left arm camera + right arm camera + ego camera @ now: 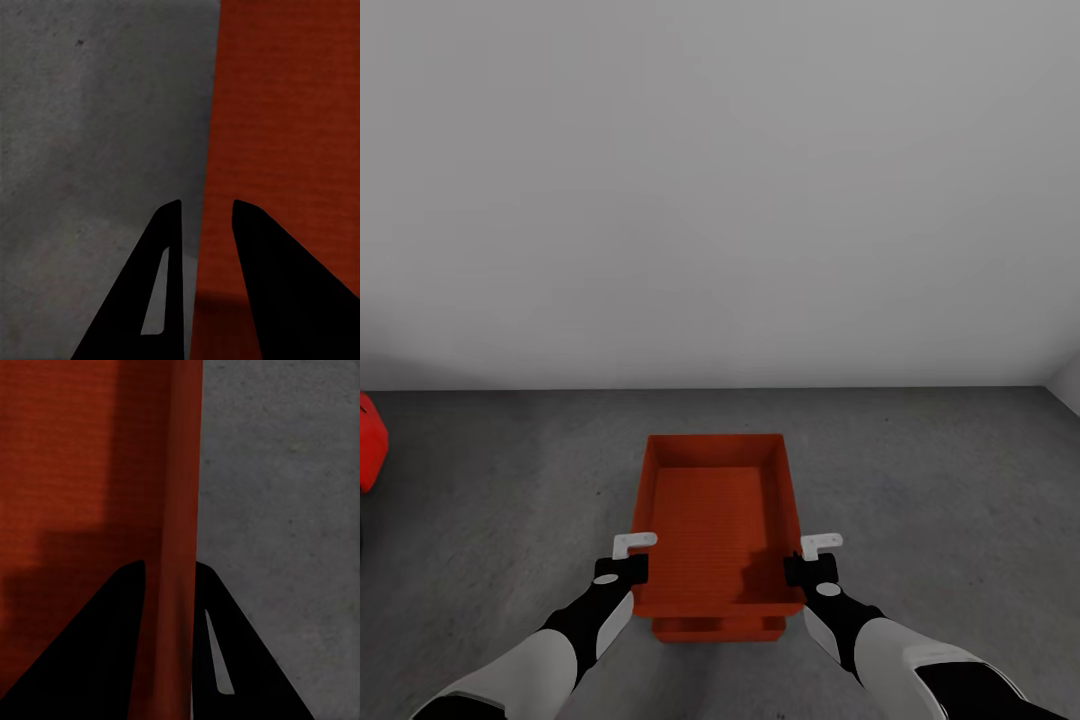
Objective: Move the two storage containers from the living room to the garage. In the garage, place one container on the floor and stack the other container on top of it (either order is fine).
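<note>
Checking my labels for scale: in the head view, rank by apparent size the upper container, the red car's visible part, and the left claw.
1. upper container
2. red car, cut off by the frame edge, so only its visible part counts
3. left claw

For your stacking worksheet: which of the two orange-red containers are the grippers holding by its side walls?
The upper container: left gripper and right gripper straddle its side walls. The lower container shows beneath its near edge.

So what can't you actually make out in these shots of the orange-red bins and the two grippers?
- Lower orange-red rectangular bin: head view shows just its near rim; the upper orange-red bin covers the rest.
- Red object by the grey concrete floor: cut off by the left edge.
- Left gripper, right gripper: each straddles a bin wall; contact unclear.
</note>
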Controlling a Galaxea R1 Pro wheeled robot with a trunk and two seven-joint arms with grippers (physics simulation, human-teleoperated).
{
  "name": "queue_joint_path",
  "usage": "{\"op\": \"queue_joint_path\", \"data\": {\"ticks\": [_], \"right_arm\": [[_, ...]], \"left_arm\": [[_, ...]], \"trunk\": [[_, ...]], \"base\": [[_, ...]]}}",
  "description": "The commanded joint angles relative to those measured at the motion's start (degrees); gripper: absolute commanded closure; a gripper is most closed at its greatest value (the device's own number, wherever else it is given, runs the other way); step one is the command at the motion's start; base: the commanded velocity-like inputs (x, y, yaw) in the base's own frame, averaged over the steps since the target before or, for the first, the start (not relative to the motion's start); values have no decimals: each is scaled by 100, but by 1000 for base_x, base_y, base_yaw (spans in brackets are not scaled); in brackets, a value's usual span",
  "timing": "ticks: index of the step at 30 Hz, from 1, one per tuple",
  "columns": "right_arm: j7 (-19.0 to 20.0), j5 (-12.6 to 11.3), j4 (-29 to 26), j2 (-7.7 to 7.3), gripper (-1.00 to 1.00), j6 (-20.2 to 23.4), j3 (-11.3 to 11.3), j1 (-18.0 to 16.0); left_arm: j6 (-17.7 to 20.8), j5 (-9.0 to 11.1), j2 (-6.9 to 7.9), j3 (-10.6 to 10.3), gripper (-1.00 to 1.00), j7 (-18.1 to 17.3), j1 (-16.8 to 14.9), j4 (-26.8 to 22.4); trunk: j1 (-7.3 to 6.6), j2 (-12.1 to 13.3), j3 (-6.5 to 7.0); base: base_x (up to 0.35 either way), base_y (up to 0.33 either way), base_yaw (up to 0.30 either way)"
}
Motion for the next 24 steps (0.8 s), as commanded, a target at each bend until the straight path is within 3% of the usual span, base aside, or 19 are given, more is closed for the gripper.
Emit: {"op": "queue_joint_path", "data": {"ticks": [1, 24], "right_arm": [[-25, 78, 20, 34, 100, 14, -44, 2], [-25, 78, 20, 34, 100, 14, -44, 2]], "left_arm": [[-98, -62, -1, 166, 100, 219, -6, -282], [-91, -62, -2, 167, 100, 219, -6, -282]], "trunk": [[0, -3, -5], [461, -845, -382]], "base": [[0, 0, 0], [0, 0, 0]]}}
